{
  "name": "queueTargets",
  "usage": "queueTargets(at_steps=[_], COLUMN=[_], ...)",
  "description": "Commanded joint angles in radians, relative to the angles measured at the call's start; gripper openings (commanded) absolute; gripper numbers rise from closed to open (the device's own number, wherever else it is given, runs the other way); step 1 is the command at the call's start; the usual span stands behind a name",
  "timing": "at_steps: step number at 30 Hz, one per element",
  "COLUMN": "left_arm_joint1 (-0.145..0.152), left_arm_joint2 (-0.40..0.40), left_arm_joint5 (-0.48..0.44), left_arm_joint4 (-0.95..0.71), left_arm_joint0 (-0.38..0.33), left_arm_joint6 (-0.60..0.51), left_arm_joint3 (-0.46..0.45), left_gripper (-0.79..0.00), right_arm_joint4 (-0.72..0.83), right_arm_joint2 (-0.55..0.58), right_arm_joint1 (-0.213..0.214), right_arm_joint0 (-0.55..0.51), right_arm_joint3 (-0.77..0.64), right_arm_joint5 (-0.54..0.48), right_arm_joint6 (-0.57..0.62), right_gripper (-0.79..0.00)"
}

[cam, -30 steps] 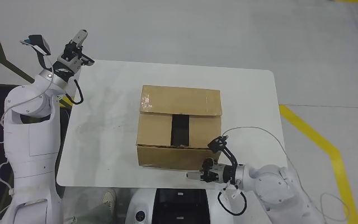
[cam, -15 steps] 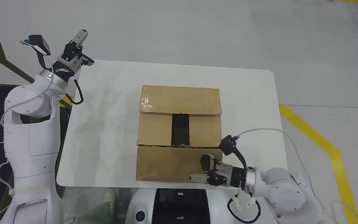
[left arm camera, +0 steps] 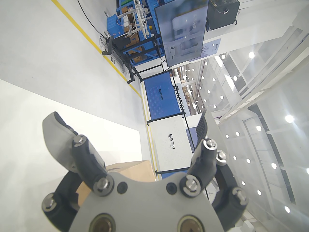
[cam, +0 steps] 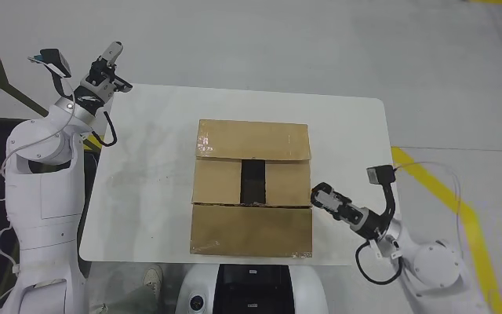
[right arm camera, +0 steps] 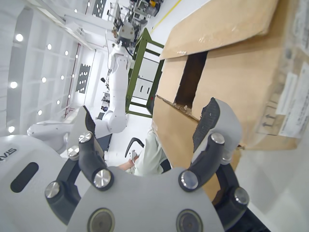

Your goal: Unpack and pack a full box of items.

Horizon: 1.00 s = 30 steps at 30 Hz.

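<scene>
A brown cardboard box (cam: 251, 187) stands in the middle of the white table (cam: 149, 196). Its front and rear outer flaps are folded out flat, and the two inner flaps leave a dark slot (cam: 252, 182) between them. My right gripper (cam: 321, 194) is open at the box's right side near the front corner; in the right wrist view the right gripper (right arm camera: 149, 119) has the box's corner (right arm camera: 229, 78) just ahead of it, with nothing held. My left gripper (cam: 110, 64) is raised at the table's far left corner, open and empty, also seen as the left gripper (left arm camera: 130, 126).
The table has bare surface left of the box and a strip to its right (cam: 353, 141). Yellow floor tape (cam: 439, 188) runs past the table's right side. A person in a light sleeve (right arm camera: 152, 153) sits beyond the table's near edge.
My right arm swung from the box's front flap round to the box's right side. The front flap now lies out flat. The left arm has stayed still.
</scene>
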Motion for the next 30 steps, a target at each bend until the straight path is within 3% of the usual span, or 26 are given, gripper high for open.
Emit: queueTargets(at_steps=[1,30], left_arm_joint1=[0.0,0.0], left_arm_joint2=[0.0,0.0], left_arm_joint5=[0.0,0.0], left_arm_joint4=[0.0,0.0], left_arm_joint0=[0.0,0.0], left_arm_joint6=[0.0,0.0], left_arm_joint3=[0.0,0.0], left_gripper=[0.0,0.0], right_arm_joint4=[0.022,0.042], right_arm_joint2=[0.019,0.05], right_arm_joint1=[0.001,0.003], right_arm_joint0=[-0.003,-0.004], right_arm_joint3=[-0.002,0.004], right_arm_joint5=[-0.007,0.008], right_arm_joint6=[-0.007,-0.019], right_gripper=[0.0,0.0])
